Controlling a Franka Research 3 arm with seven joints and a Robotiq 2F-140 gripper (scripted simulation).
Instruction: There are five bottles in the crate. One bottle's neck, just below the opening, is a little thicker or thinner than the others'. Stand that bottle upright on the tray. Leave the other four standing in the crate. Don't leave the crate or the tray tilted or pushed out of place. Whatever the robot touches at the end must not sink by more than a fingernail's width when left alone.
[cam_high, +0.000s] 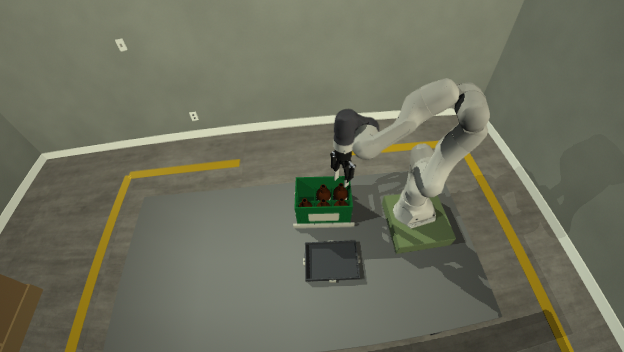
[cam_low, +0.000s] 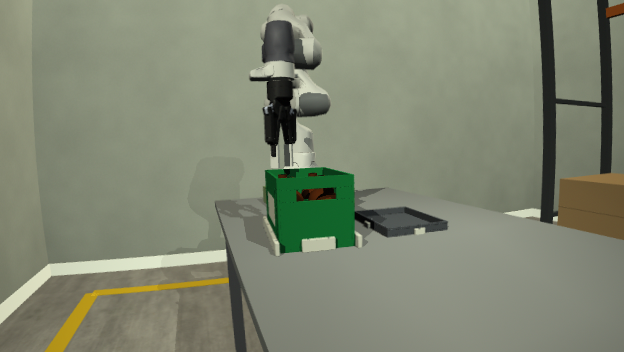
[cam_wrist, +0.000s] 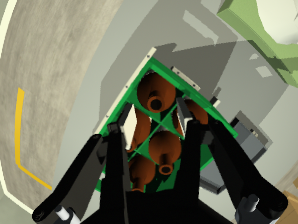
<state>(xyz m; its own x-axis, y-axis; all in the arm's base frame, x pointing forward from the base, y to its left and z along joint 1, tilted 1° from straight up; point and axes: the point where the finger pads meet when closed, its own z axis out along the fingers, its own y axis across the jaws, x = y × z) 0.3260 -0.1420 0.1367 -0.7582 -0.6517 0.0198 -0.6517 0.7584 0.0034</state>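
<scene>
Here the gripper (cam_high: 343, 175) hangs partly spread and empty just above the crate's (cam_high: 324, 214) bottles (cam_high: 323, 192).

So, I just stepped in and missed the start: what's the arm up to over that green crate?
The gripper hangs partly open just above the back of the green crate, holding nothing. The brown bottles stand inside the crate. The dark tray beside it has no bottle on it.

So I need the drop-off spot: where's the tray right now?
In the top view the dark tray lies flat on the table, just in front of the green crate and left of the arm's green base.
</scene>
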